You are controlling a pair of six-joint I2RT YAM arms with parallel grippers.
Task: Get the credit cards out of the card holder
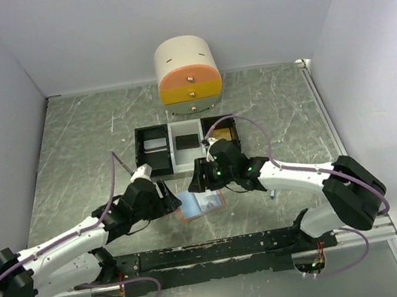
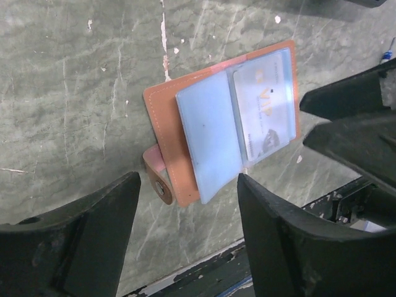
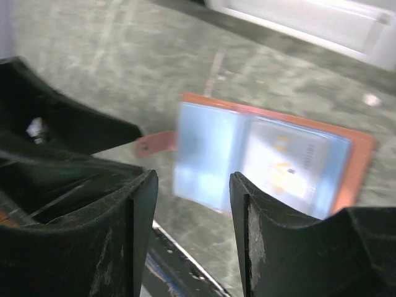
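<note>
Left gripper: jaws wide apart, nothing between them. It hovers just over the near end of the card holder.
Right gripper: also spread wide and empty, facing the left one from the opposite end.
Card holder: lies open and flat on the table, lining up, directly ahead of both sets of fingers and between the two grippers.
Long axis: runs from one gripper to the other. From the left gripper it stretches away and a little to the right.
Snap tab: sticks out at the left gripper's end, just inside its left-hand finger.
Credit card: one pale card with VIP lettering sits under the clear sleeve in the half far from the left gripper — the half next to the right gripper's fingertips.
Near half: the sleeve on the left gripper's side looks empty.
Nearer arm: the right one is closer to the card, the left closer to the empty half and the tab.
Judgement: the pull likely falls to the right gripper, drawing the card out of its sleeve — with the left pinning the near half so the holder does not slide.
</note>
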